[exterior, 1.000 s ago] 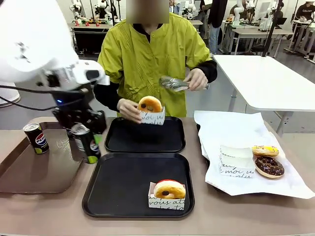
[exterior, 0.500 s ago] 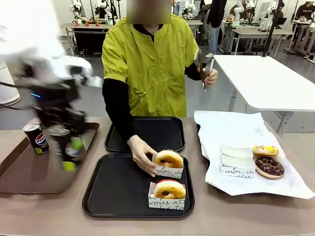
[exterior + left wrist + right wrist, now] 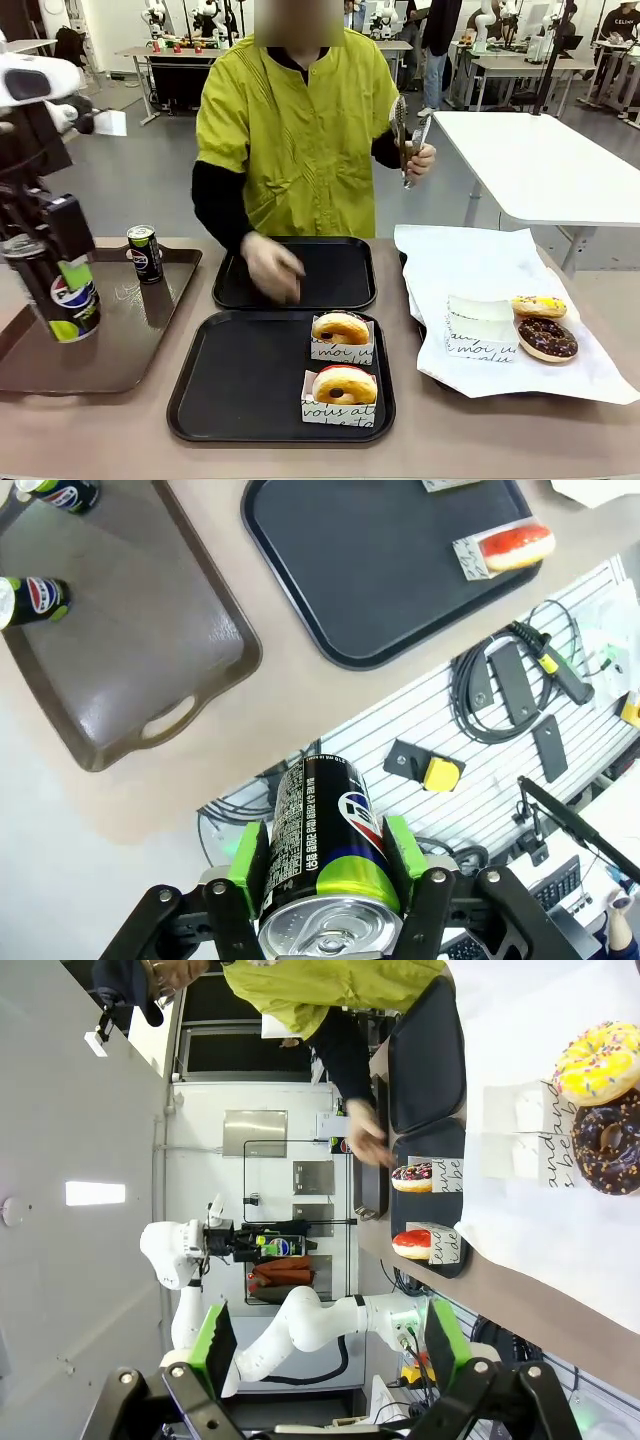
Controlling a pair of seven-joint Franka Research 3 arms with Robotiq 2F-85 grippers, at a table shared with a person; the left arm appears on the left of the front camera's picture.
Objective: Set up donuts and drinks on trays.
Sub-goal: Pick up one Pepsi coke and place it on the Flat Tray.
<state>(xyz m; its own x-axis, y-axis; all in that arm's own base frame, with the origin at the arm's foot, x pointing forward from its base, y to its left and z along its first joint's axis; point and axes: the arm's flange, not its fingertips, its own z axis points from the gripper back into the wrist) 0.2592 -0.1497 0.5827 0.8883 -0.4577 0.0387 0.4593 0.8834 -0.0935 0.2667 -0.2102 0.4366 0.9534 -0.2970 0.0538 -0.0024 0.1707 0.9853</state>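
Currently: one can (image 3: 62, 295), held in the air well left of the near tray (image 3: 240, 380). Thin rigid metal, likely full and fairly heavy; smooth sides may slip or dent. Best taken mid-body, as the left gripper (image 3: 325, 850) has it, pads clamped on opposite sides. Two donuts (image 3: 342, 355), soft, stand in sleeves at that tray's right side. Right gripper (image 3: 330, 1340): fingers spread wide, nothing between.

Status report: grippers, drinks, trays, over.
Left gripper shut on can, in the air. Right gripper open, empty. Near tray: two donuts, no can. Person's hand over far tray.
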